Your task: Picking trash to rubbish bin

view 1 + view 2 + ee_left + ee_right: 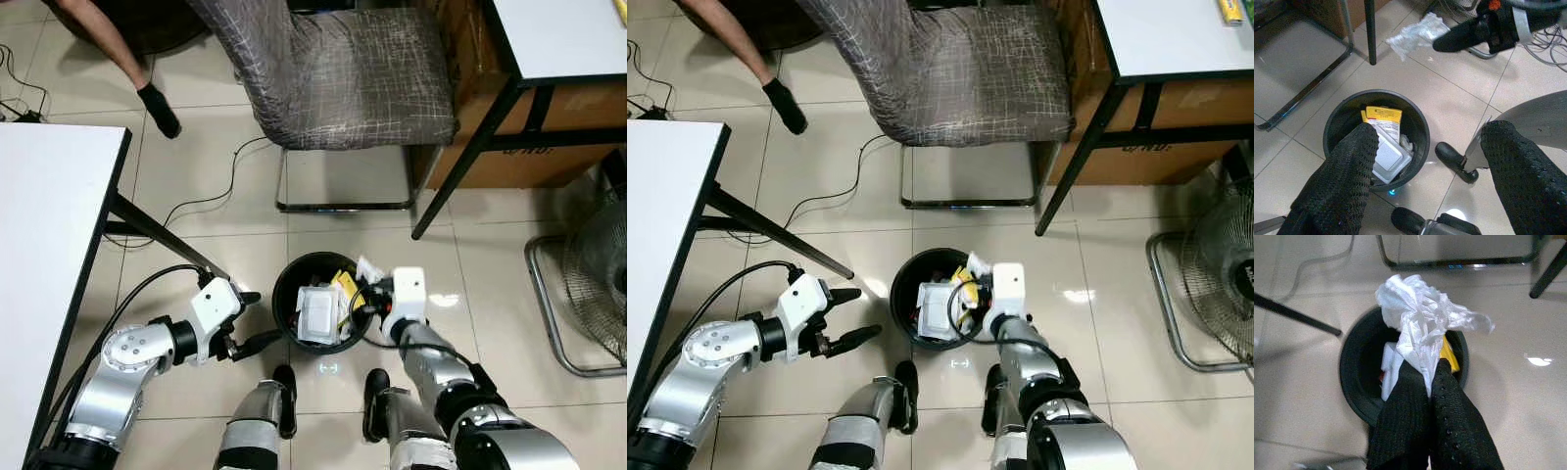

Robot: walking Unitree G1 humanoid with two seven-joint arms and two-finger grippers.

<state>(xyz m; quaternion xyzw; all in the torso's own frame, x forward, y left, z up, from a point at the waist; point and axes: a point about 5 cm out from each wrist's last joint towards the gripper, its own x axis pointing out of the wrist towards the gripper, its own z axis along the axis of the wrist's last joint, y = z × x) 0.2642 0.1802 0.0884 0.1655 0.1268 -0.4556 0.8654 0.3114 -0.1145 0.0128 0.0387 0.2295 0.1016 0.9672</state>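
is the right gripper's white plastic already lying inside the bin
No, the right gripper has its jaws pinched shut on the crumpled white plastic, holding it up above the black bin.

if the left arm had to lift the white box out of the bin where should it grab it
Take the white box by its raised upper edge, coming from straight above. It leans tilted inside the black bin, beside the yellow packet, so only the top edge looks free. The left gripper, open beside the bin, would likely need its jaws spanning the box's thin side.
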